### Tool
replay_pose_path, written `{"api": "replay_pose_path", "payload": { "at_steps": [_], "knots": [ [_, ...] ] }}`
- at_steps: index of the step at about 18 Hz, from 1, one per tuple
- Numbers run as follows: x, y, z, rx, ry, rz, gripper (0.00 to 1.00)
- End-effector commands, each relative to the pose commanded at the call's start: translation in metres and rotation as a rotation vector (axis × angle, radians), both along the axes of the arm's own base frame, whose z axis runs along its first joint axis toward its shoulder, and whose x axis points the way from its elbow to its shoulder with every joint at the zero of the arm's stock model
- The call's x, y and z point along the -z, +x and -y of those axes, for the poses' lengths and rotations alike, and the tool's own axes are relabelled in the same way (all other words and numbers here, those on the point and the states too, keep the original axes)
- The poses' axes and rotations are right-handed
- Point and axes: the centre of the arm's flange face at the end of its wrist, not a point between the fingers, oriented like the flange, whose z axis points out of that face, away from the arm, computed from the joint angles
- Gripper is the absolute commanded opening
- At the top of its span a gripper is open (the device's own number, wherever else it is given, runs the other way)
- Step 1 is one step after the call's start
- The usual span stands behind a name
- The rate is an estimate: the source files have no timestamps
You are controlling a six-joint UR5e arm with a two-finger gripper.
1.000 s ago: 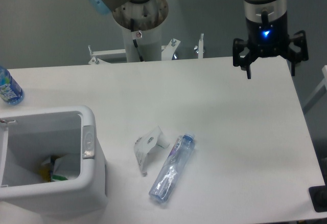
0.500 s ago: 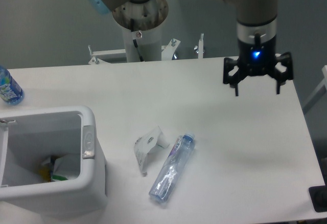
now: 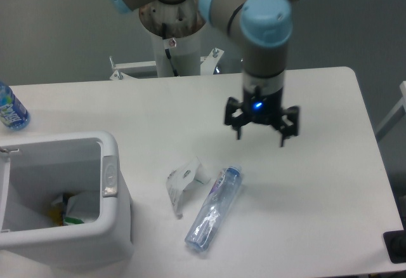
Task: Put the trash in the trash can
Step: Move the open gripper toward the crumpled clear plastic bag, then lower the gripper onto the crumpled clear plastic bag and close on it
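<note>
A crumpled whitish wrapper (image 3: 184, 183) lies on the white table, just right of the trash can. Beside it a long clear bottle with a purple label (image 3: 214, 210) lies on its side, cap pointing up-right. The white boxy trash can (image 3: 113, 227) stands at the lower left with some scraps inside. My gripper (image 3: 261, 137) hangs open above the table, up and to the right of the bottle's cap, holding nothing.
A small blue-labelled water bottle (image 3: 11, 109) stands at the far left edge. The arm's base column (image 3: 172, 33) rises behind the table's back edge. A dark object (image 3: 394, 247) sits at the lower right corner.
My gripper has swung left and down from the table's back right corner toward the middle, nearer the bottle. It stays open. The trash has not moved.
</note>
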Motion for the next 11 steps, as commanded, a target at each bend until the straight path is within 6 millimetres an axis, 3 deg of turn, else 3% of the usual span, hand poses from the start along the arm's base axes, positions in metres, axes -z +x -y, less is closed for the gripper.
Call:
{"api": "replay_pose_path", "payload": {
  "at_steps": [5, 11],
  "knots": [
    [0.038, 0.024, -0.025, 0.048, -0.002, 0.088, 1.00],
    [0.075, 0.041, -0.037, 0.034, -0.015, 0.103, 1.00]
  ]
}}
